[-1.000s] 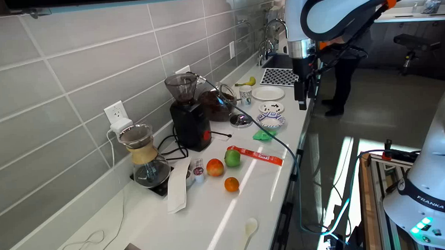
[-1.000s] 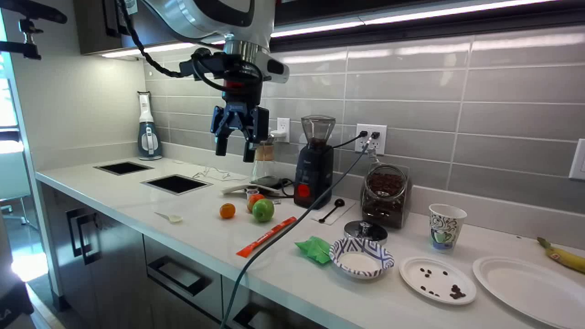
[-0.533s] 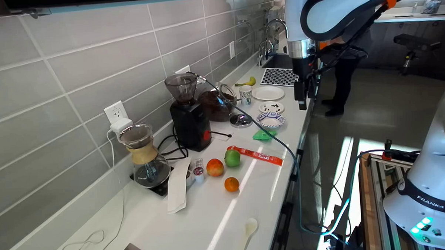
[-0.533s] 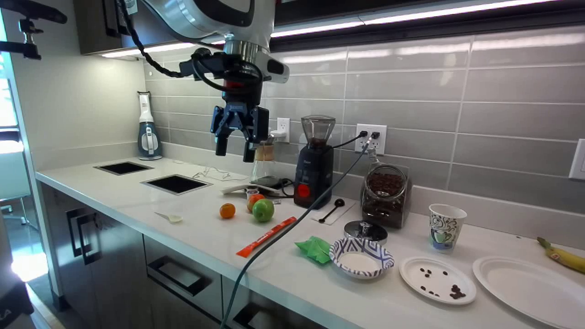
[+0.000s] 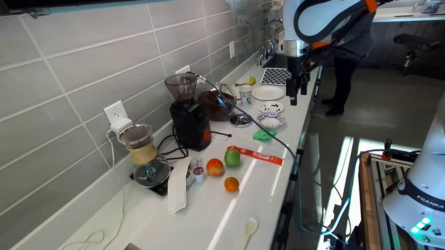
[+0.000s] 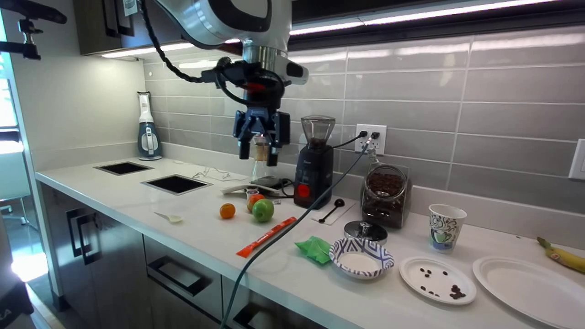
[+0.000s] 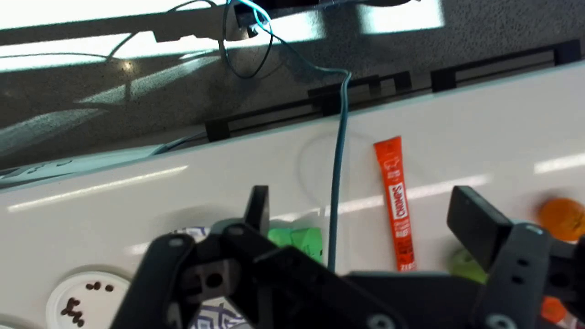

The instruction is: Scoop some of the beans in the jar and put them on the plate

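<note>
Arm [image 5: 317,21] arches over the counter [image 6: 132,196], end effector [image 6: 258,160] pointing down, fingers [image 7: 477,228] spread.

The red wrapper [image 7: 397,204] reads "CHOMPS", robot base [image 5: 428,180] "FRANKA EM", arm [image 5: 324,18] "FRAN".

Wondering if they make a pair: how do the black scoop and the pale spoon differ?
The black scoop is dark throughout, the pale spoon creamy white. The black scoop lies roughly across the counter, the pale spoon roughly along it. The black scoop rests on a flat pale sheet, the pale spoon directly on the counter. Both have a bowl and a handle, and the open gripper holds neither.
</note>
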You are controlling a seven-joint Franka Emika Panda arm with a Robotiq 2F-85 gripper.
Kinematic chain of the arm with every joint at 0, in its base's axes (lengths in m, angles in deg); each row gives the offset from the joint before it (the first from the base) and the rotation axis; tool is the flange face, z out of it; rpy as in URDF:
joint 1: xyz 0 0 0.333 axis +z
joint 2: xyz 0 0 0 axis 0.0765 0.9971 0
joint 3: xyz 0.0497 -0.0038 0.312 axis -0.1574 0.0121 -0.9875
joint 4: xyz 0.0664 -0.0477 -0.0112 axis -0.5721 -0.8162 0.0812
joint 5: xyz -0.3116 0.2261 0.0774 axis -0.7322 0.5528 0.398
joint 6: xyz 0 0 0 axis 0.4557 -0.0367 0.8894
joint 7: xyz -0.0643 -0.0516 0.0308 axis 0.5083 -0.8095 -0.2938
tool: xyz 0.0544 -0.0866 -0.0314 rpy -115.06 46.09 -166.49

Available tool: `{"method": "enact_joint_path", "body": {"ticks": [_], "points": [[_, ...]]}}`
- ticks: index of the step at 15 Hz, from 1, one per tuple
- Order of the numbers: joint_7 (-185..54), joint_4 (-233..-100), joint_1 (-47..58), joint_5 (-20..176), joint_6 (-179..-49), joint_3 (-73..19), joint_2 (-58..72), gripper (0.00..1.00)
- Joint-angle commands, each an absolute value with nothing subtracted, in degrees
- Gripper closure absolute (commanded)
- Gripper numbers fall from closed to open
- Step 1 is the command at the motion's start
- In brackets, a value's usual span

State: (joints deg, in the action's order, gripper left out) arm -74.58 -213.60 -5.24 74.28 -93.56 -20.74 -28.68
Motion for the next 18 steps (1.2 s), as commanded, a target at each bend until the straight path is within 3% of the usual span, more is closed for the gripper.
{"method": "enact_joint_path", "body": {"ticks": [1,9,15,18], "points": [[-77.0,-207.2,-6.6,71.7,-102.2,-19.0,-16.9,0.00],[-77.2,-193.6,-6.5,59.4,-118.0,-18.8,1.3,0.00],[-76.1,-192.5,-6.4,61.1,-117.6,-18.9,1.9,0.00],[-67.0,-193.1,-4.1,46.9,-127.8,-16.5,4.6,0.00]]}}
